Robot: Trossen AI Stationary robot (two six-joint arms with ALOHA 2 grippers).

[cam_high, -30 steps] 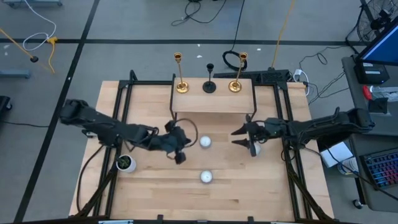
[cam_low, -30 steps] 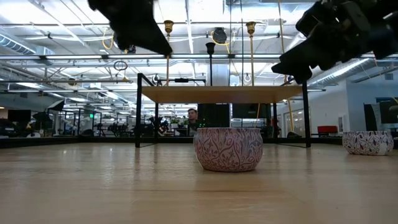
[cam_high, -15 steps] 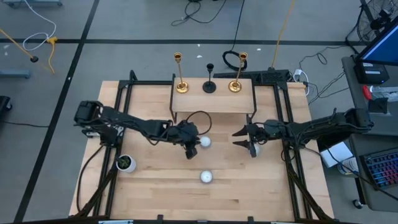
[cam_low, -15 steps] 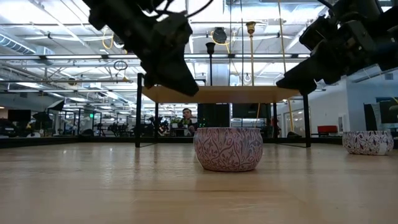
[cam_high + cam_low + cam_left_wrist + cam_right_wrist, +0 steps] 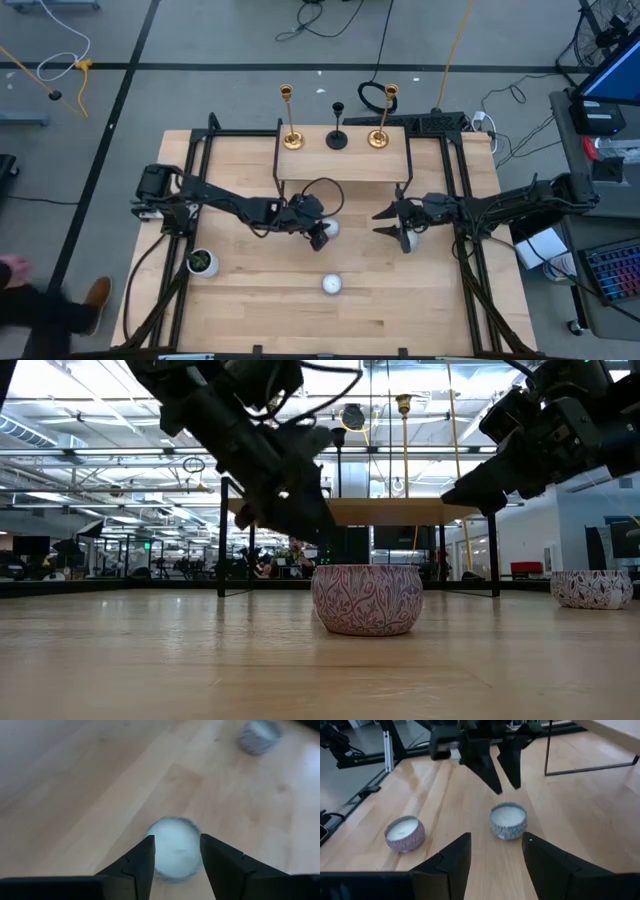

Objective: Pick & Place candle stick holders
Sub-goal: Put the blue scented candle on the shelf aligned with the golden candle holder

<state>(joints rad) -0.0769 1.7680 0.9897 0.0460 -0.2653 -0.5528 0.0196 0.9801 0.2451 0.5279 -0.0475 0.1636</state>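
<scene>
Three candle stick holders stand on their round bases on a raised wooden shelf (image 5: 342,165) at the far middle: a gold one (image 5: 290,135), a shorter black one (image 5: 337,136) and a second gold one (image 5: 379,134). My left gripper (image 5: 320,236) is open and hangs just above a white round candle (image 5: 174,849), tips pointing down at it (image 5: 506,780). My right gripper (image 5: 384,220) is open over the table right of centre, level, pointing toward the left gripper (image 5: 496,840). Neither gripper is near the holders.
A second candle (image 5: 331,284) sits near the table's middle front, and a third (image 5: 411,239) lies under my right arm. A small white pot with a green plant (image 5: 203,262) stands at the left. Black frame rails (image 5: 195,180) run along both sides. A person's shoe (image 5: 97,293) shows left of the table.
My left gripper has swung toward the table's right edge and come down, from the left of centre to just above the middle candle, its arm stretching out. The right gripper has come down a little. The candles and holders have not moved.
</scene>
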